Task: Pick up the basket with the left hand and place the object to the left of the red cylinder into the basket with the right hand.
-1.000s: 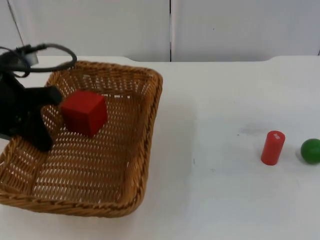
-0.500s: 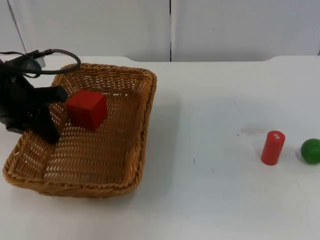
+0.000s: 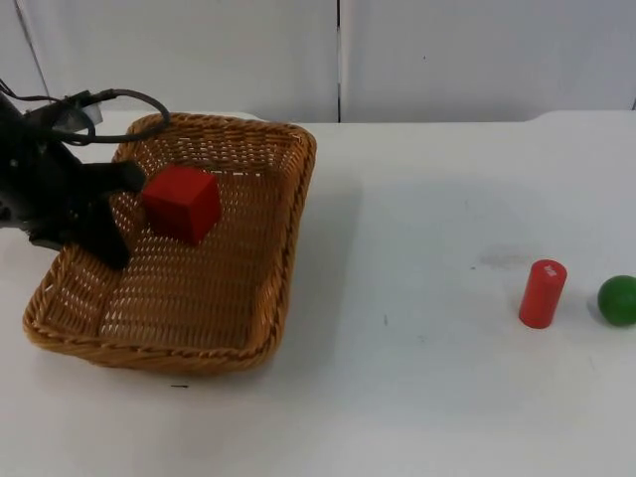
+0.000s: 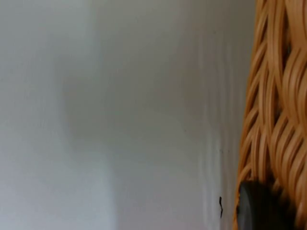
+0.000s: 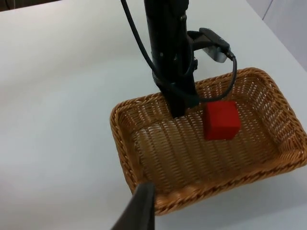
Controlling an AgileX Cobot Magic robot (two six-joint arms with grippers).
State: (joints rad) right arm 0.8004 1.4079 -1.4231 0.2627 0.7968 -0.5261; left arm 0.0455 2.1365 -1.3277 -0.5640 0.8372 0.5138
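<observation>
The left gripper [image 3: 109, 224] is clenched on the left wall of the wicker basket [image 3: 288, 189], and over the last second the basket has shrunk in the top view and drawn off toward the far left of the table [image 3: 427, 397], its tilt easing; I judge it is being lowered, though whether its base now touches the table cannot be told. The red cube [image 3: 182, 204] has ridden along inside, sitting in the far half of the basket just right of the left gripper, and appears settled rather than sliding. In the right wrist view the cube [image 5: 220, 120] lies on the basket floor, apart from the woven rim [image 5: 120, 143]. The red cylinder [image 3: 542, 293] stands unmoved at the right of the table with a green ball [image 3: 617, 299] just to its right; no object stands to its left now. The right gripper [image 5: 139, 211] is held back, away from the basket; whether it is released or clenched cannot be told. Judgement: placement is done, and only setting down remains.
</observation>
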